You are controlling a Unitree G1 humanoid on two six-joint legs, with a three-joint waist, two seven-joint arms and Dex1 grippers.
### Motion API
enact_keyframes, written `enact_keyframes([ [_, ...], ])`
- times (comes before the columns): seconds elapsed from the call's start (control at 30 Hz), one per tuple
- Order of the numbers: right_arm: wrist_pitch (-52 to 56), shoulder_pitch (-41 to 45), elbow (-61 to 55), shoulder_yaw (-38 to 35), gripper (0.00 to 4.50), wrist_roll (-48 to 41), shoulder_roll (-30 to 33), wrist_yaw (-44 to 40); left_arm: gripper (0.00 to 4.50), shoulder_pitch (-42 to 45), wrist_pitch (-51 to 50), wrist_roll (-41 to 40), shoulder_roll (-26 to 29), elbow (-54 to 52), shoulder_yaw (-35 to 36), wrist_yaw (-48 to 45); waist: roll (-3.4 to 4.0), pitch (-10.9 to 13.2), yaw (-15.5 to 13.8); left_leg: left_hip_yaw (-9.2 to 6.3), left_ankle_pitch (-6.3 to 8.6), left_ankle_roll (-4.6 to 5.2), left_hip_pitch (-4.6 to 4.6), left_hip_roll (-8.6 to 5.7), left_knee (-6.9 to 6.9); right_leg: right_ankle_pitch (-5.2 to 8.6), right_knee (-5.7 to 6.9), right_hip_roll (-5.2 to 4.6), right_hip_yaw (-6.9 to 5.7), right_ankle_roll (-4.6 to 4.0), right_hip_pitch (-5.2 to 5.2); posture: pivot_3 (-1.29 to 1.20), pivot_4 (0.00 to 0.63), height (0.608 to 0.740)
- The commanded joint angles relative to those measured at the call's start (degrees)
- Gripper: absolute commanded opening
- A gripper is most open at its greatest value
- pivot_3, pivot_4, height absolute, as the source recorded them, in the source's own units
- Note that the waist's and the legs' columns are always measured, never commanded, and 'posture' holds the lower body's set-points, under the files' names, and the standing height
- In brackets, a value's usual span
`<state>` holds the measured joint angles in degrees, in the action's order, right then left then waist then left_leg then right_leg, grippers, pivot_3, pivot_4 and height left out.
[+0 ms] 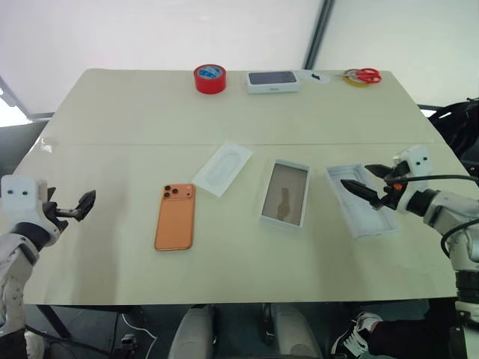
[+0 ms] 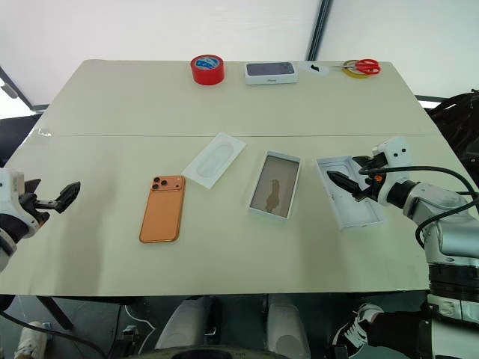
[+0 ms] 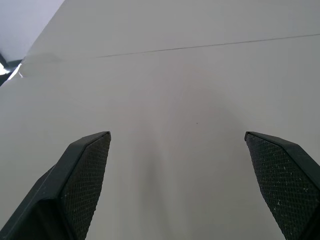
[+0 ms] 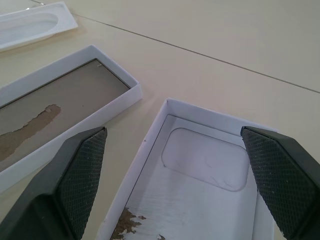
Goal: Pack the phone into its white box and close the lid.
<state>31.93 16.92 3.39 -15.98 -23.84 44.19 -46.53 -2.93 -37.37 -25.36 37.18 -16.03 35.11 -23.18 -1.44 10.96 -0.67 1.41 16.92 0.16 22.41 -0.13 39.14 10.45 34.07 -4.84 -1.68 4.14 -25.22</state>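
While both grippers gape, flat orange phone (image 1: 175, 217) lies beside shallow white box (image 1: 285, 194); lid (image 1: 361, 202) moulded inside up.

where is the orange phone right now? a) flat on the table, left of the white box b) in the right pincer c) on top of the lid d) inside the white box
a: the phone lies flat on the table, left of the white box, which holds nothing.

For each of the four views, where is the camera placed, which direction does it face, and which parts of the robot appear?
Left eye, right eye: on the head, facing forward and down at the table; left gripper and right gripper show.
Left wrist: along its open fingers at bare tabletop.
Right wrist: along its open fingers at the lid.
Shared: the white box in eye and right wrist views.
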Motion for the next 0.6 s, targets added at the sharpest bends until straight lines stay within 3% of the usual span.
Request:
enact_keyframes([
  [0.03,-0.34,1.40,-1.91,-0.13,4.47,-0.65,1.05,-0.86,4.50,-0.19,-0.06,-0.62,0.07,-2.50,2.02,0.87,0.00,0.00,0.02,0.00,0.00,0.00,0.00,0.00,0.00,0.00,0.00,0.00,0.00,0.00,0.00,0.00,0.150,0.732],
  [0.37,0.20,2.61,-4.98,1.31,4.47,-1.92,-0.69,-1.49,4.50,-0.04,-0.09,-1.22,-0.10,-3.03,0.77,1.55,0.00,0.00,-0.01,0.00,0.00,0.00,0.00,0.00,0.00,0.00,0.01,0.01,0.00,0.00,0.00,0.00,0.150,0.732],
  [0.6,1.69,5.94,-10.82,6.01,4.47,-3.98,-5.21,-1.01,4.50,6.36,-2.55,-2.00,-2.17,-5.10,-6.70,3.33,0.00,0.00,-0.02,-0.01,0.00,0.00,0.00,0.00,0.02,-0.02,0.04,0.01,0.00,0.02,0.01,0.00,0.150,0.732],
])
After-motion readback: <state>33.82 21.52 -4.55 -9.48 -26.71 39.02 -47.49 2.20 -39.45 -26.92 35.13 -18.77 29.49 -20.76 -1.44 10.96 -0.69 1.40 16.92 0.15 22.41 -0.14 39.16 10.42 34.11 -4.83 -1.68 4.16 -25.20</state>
